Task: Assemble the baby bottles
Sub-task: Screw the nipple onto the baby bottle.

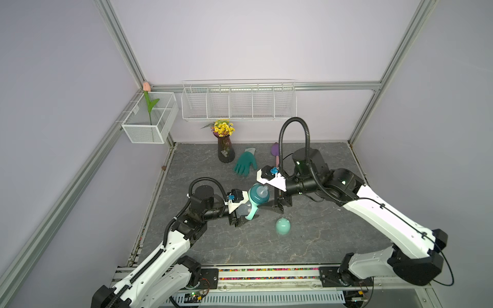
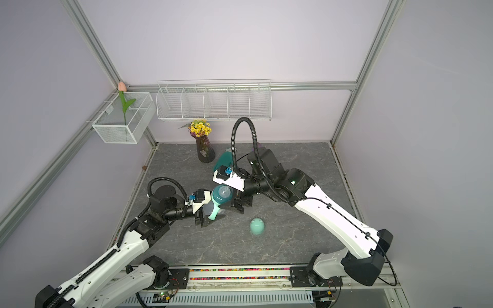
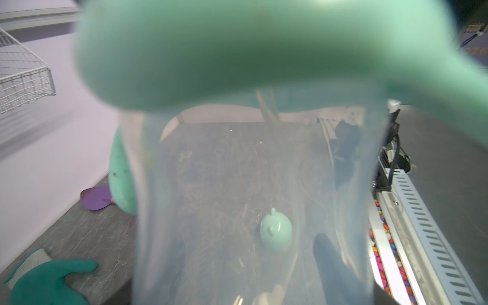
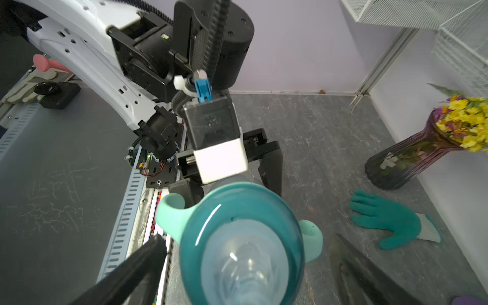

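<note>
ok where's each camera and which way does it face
top views: high at the front, looking down on the table; both arms, left end effector holding the baby bottle.
left wrist: looks through the bottle's clear body at the dome cap; one blurred finger.
right wrist: over the open right end effector, facing the nipple and left arm.
shared: both wrists see the teal glove.

The cap [image 1: 282,226] lies before the bottle [image 1: 257,196], the glove [image 1: 245,164] behind it.

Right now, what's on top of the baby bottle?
A teal nipple collar with a clear nipple tops the frosted bottle body, hiding its opening. The mint dome cap isn't on; it lies on the table.
</note>
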`<state>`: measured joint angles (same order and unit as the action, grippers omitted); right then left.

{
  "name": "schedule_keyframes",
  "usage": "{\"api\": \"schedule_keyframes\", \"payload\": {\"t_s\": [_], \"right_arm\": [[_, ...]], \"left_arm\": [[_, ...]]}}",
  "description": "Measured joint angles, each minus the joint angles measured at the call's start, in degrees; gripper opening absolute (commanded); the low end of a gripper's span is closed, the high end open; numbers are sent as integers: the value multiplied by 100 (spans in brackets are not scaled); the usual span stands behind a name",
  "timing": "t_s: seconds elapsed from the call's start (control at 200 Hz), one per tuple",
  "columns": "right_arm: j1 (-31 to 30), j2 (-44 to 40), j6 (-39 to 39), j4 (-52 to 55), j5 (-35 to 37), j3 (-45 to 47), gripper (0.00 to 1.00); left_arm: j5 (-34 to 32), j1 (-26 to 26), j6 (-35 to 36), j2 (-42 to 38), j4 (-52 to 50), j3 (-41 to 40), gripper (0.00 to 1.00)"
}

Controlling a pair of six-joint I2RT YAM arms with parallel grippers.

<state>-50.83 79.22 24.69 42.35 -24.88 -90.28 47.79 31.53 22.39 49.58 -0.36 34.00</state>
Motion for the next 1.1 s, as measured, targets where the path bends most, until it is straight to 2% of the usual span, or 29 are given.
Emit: {"api": "schedule_keyframes", "payload": {"t_s": [0.14, 0.235, 0.305, 0.395, 0.525, 0.585, 0.66, 0.84, 1.01, 1.06, 1.1], "right_arm": [[-4, 55, 26, 74, -96, -9, 75], [-24, 55, -59, 92, -133, -11, 66], [-22, 55, -173, 57, -76, -11, 55], [-22, 55, -468, -98, 61, 9, 42], [-26, 57, -1060, -590, 271, 166, 28], [-33, 57, -1412, -896, 374, 323, 26], [-46, 72, -1864, -1285, 520, 533, 15], [-61, 260, -2929, -1880, 955, 719, 14], [-55, 378, -3329, -2044, 1182, 719, 13], [-52, 387, -3333, -2039, 1182, 719, 19], [-52, 393, -3324, -2033, 1176, 719, 31]], "left_arm": [[155, -2, 13, 24, -105, 0, 0], [136, -2, -22, 31, -127, 0, 0], [42, -2, -57, 28, -101, 0, 0], [-234, -2, -94, 2, 20, -4, 0], [-846, 0, -223, -168, 330, -146, 0], [-1169, 7, -278, -269, 496, -286, 0], [-1565, 24, -334, -345, 651, -435, 0], [-2422, 20, -382, -339, 737, -531, 0], [-2857, -2, -354, -245, 868, -546, 0], [-2872, -7, -345, -229, 927, -579, 0], [-2868, -11, -330, -221, 973, -608, 0]]}}
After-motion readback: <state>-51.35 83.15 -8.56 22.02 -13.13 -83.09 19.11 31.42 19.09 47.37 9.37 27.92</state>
